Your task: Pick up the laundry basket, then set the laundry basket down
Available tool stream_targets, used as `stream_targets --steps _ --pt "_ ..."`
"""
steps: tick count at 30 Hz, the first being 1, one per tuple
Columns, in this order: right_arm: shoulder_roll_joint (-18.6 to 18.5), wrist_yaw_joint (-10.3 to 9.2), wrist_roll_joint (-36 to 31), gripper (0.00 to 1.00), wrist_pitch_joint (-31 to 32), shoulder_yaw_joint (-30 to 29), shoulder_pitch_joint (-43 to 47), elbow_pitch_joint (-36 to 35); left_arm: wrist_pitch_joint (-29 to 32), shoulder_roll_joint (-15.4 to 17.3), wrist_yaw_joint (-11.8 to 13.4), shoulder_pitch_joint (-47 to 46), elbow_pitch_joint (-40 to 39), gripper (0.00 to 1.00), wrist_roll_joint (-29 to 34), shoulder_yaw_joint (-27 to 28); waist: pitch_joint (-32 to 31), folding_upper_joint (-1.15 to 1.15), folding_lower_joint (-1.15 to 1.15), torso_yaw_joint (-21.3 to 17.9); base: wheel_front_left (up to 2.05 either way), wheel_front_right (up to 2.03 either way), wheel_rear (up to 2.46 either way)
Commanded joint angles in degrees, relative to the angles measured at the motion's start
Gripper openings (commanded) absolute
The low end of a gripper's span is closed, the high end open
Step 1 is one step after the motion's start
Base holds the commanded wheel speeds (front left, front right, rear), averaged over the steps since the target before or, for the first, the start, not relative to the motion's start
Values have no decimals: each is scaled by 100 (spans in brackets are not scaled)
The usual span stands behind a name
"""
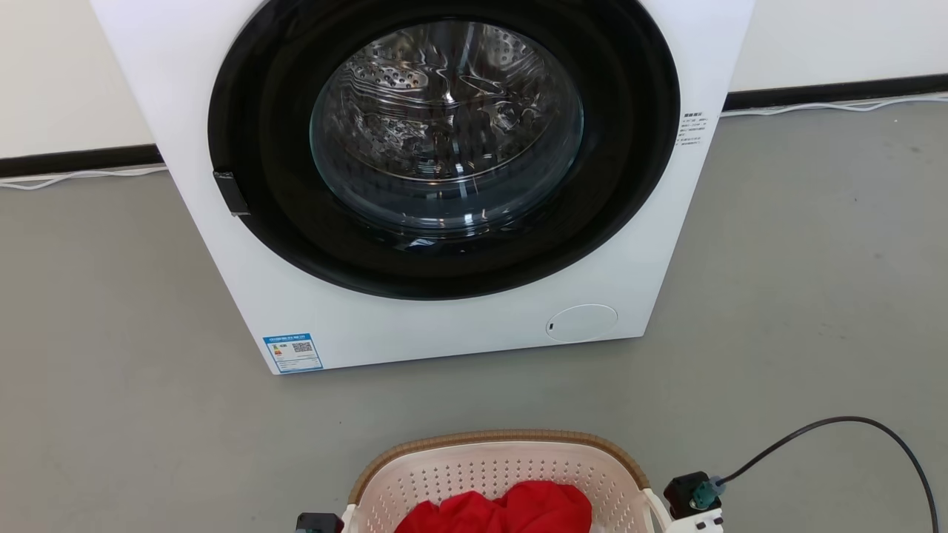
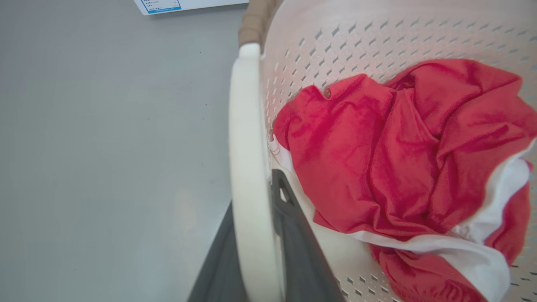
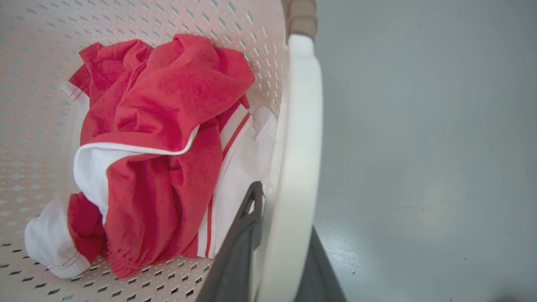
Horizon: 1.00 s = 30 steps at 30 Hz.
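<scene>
Left wrist view, at the tool: the left tool is clenched on the left loop handle of the laundry basket, with one dark finger outside the loop and the other inside against the perforated wall.
Right wrist view, at the tool: the right tool grasps the right loop handle the same way, one finger on either side of it.
Between the tools: a red-and-white garment lies crumpled in the basket.
Outward of each tool: bare grey floor.
Ahead of the tools: the washing machine stands well beyond the basket's far rim, its door shut.
Done so far: both handles are gripped, so the grasp looks complete.
Unclear: I cannot tell whether the basket is off the floor.
Left to do: the set-down, and perhaps the lift.
What the wrist views add: finger placement on the handles, and the garment's white trim.
What the head view adds: the brown rim's far curve, the machine, and a dark cable looping outward of the right tool.
</scene>
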Motion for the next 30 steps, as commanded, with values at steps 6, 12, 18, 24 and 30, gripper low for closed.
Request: stream_targets --steps 6,12,18,24,30 --pt "213 103 42 0 -33 198 -5 -108 -169 -94 -27 -209 -149 0 -141 -59 -49 0 0 39 0 0 0" --pt "213 103 102 0 -44 227 -21 -101 -183 -94 -30 -211 -112 0 -234 -142 -81 0 0 55 0 0 0" --pt "213 103 163 0 -79 264 -36 -73 -192 -94 -27 -228 -77 0 -338 -237 -97 0 0 75 0 0 0" --pt "213 103 207 0 -96 310 -65 -42 -202 -94 -23 -245 -64 0 -441 -326 -104 0 0 86 0 0 0" --pt "213 103 236 0 -112 346 -97 4 -216 -94 -29 -261 -42 0 -533 -411 -101 0 0 78 0 0 0"
